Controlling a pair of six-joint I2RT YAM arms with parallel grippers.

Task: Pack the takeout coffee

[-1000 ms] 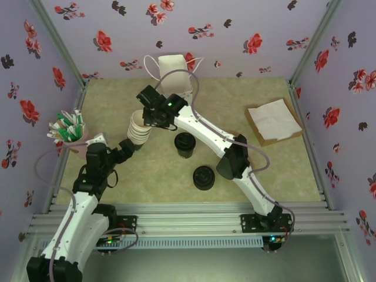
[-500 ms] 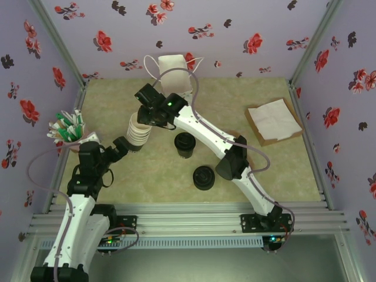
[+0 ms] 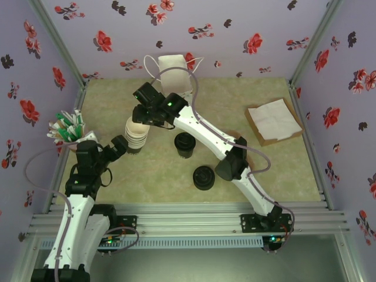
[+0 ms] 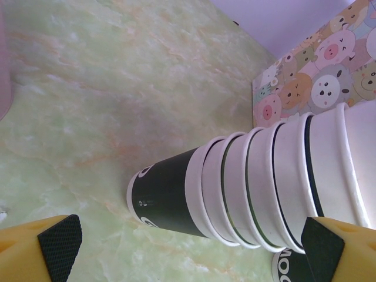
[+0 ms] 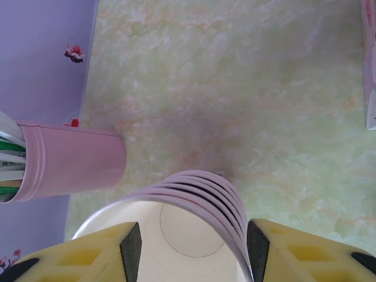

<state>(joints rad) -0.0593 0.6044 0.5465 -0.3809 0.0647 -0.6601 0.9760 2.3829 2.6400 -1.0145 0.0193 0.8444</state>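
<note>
My left fingers (image 4: 56, 241) hang released beside the stack of cream cups (image 3: 136, 134), right fingers (image 5: 276, 247) parted over its rim. The takeout coffee (image 3: 184, 145) sits just right, untouched. A snagged rim could topple the stack onto it.

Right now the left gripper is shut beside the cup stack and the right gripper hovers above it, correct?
No. The left gripper is open, its pads wide apart in the left wrist view, beside the cup stack. The right gripper hovers above it.
</note>
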